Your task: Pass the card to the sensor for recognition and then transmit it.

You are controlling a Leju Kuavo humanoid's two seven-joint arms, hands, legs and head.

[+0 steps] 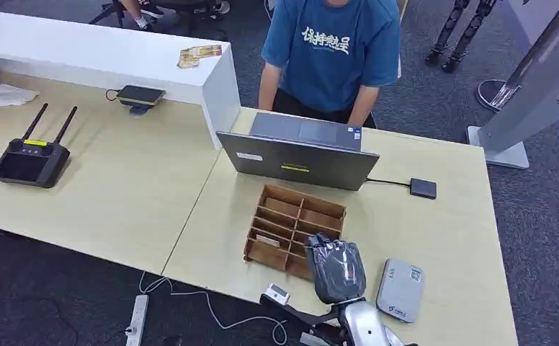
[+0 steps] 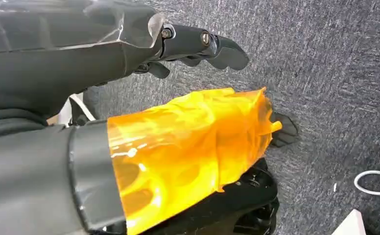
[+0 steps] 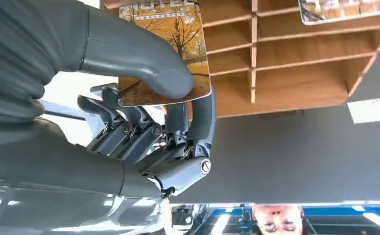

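My right hand [image 1: 334, 268] hovers over the near right corner of a wooden slotted card rack [image 1: 294, 216] on the table. In the right wrist view the hand [image 3: 129, 122] pinches a card with an autumn-tree picture [image 3: 178, 29] between the thumb and fingers, at the rack's [image 3: 286, 83] edge. Another card [image 3: 344, 10] lies in a near left slot. A grey flat reader device [image 1: 399, 290] lies on the table just right of this hand. My left hand [image 2: 198, 44] hangs over the carpet with its fingers straight, holding nothing; its thumb is wrapped in orange film [image 2: 193, 142].
A grey laptop [image 1: 298, 160] stands behind the rack, with a person in a blue shirt [image 1: 331, 50] seated at it. A small black box [image 1: 423, 188] is cabled to the laptop. More cards [image 1: 199, 54] lie on the white counter; a black controller [image 1: 30, 162] sits far left.
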